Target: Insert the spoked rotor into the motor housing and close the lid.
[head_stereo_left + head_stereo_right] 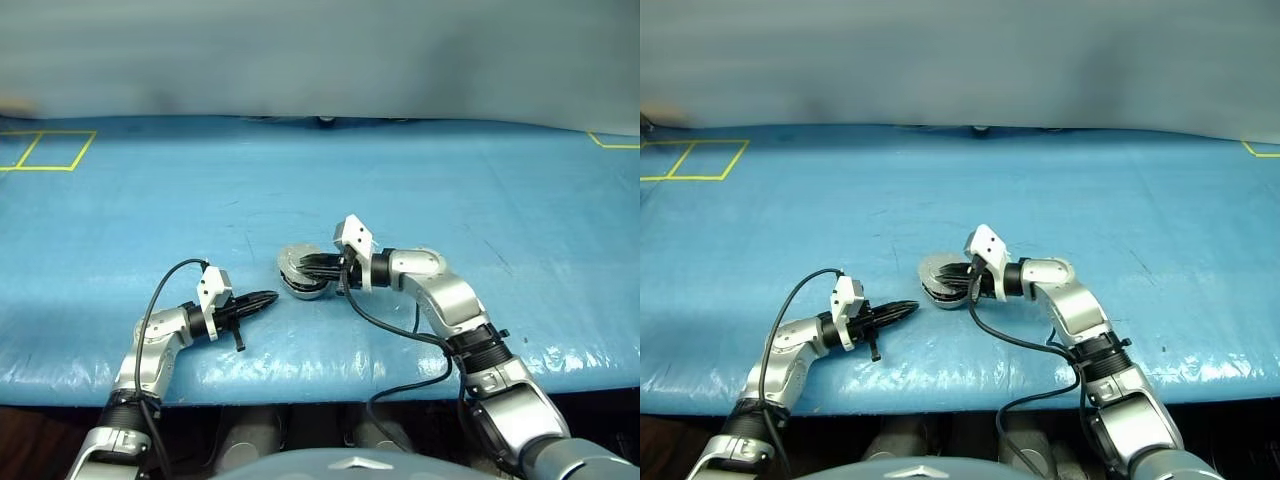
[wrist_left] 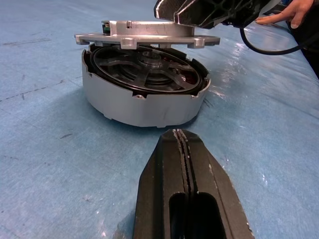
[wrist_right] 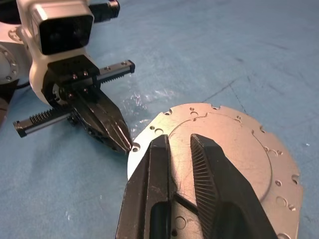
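The motor housing (image 2: 139, 104), a round silver cup, stands on the blue table between my two grippers. The black spoked rotor (image 2: 144, 69) lies inside it. The lid (image 2: 144, 32) hovers nearly level a little above the cup's rim, leaving a gap. My right gripper (image 3: 179, 142) lies on the lid's plain grey back (image 3: 234, 149), its fingers a narrow gap apart with nothing between them. My left gripper (image 2: 180, 134) is shut and empty, low over the table, pointing at the housing (image 1: 300, 285) from a short way off.
Blue sheet covers the table (image 1: 450, 170). Yellow tape squares (image 1: 45, 150) mark the far left, and more tape the far right corner. A person's hand (image 2: 279, 15) rests on the table beyond the housing. Black cables hang from both wrists near the front edge.
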Robot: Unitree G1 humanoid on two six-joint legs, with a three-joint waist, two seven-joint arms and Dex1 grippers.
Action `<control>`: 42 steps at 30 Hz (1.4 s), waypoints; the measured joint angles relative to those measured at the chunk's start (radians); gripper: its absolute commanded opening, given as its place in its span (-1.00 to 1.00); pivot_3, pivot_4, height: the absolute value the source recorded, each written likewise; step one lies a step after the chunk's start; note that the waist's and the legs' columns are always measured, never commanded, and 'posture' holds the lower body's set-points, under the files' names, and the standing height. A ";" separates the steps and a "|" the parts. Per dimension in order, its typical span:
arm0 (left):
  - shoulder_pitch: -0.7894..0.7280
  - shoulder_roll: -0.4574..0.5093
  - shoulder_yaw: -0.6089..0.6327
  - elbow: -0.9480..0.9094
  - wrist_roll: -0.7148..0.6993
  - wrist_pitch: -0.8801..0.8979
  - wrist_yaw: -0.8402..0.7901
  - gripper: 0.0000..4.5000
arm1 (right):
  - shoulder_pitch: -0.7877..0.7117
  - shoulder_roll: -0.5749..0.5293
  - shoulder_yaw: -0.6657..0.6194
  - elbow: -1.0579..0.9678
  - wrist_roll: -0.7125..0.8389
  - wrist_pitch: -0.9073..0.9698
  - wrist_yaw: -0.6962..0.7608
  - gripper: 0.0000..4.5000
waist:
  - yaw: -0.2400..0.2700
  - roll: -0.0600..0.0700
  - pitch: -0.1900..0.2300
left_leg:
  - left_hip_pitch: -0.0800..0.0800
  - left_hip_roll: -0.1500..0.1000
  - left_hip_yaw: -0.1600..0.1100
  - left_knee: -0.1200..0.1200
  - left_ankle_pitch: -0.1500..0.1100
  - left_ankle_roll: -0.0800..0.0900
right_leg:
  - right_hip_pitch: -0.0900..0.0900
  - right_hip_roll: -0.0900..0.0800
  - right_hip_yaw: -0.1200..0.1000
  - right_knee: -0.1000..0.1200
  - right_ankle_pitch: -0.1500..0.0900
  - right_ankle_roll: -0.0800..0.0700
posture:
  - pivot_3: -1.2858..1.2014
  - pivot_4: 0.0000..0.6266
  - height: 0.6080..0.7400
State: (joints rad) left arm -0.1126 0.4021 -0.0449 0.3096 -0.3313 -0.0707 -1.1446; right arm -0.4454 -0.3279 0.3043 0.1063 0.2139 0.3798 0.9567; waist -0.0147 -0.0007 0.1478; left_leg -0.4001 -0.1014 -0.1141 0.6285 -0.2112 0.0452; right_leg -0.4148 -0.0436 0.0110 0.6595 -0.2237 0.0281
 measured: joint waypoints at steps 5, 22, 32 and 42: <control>0.004 0.002 0.000 -0.002 0.000 0.004 0.001 -0.99 | 0.043 -0.013 0.021 -0.034 -0.035 -0.027 -0.027 -0.70 | 0.004 0.000 0.000 | 0.002 0.000 0.000 0.000 0.000 0.000 | 0.000 0.000 0.000 -0.001 0.000 0.000 | 0.03 -0.52 1.00; 0.015 -0.006 -0.007 -0.012 0.002 0.006 0.011 -0.99 | 0.209 0.028 -0.040 -0.151 -0.033 -0.083 -0.187 -0.70 | 0.005 -0.002 -0.002 | 0.003 0.001 0.000 0.000 0.000 -0.001 | 0.001 0.000 -0.001 -0.001 -0.001 -0.001 | 0.03 -0.52 1.00; 0.014 -0.008 -0.014 -0.015 0.006 0.006 0.011 -0.99 | 0.313 0.005 -0.127 -0.299 0.026 -0.044 -0.249 -0.70 | 0.006 -0.001 -0.002 | 0.001 0.001 0.000 0.000 0.000 -0.001 | 0.001 0.000 -0.001 -0.001 -0.001 -0.001 | 0.03 -0.52 1.00; 0.014 -0.011 -0.023 -0.015 0.007 0.004 0.011 -0.99 | 0.351 -0.001 -0.209 -0.325 0.051 -0.042 -0.312 -0.70 | 0.005 -0.002 -0.001 | 0.000 0.001 0.000 0.000 0.000 -0.001 | 0.001 0.000 -0.001 -0.001 -0.002 -0.001 | 0.03 -0.52 1.00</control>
State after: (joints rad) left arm -0.0988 0.3916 -0.0678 0.2951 -0.3245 -0.0663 -1.1338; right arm -0.0944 -0.3289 0.0957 -0.2183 0.2646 0.3380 0.6446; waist -0.0097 -0.0022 0.1463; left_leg -0.3998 -0.1003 -0.1146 0.6282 -0.2114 0.0447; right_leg -0.4135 -0.0434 0.0096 0.6587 -0.2253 0.0269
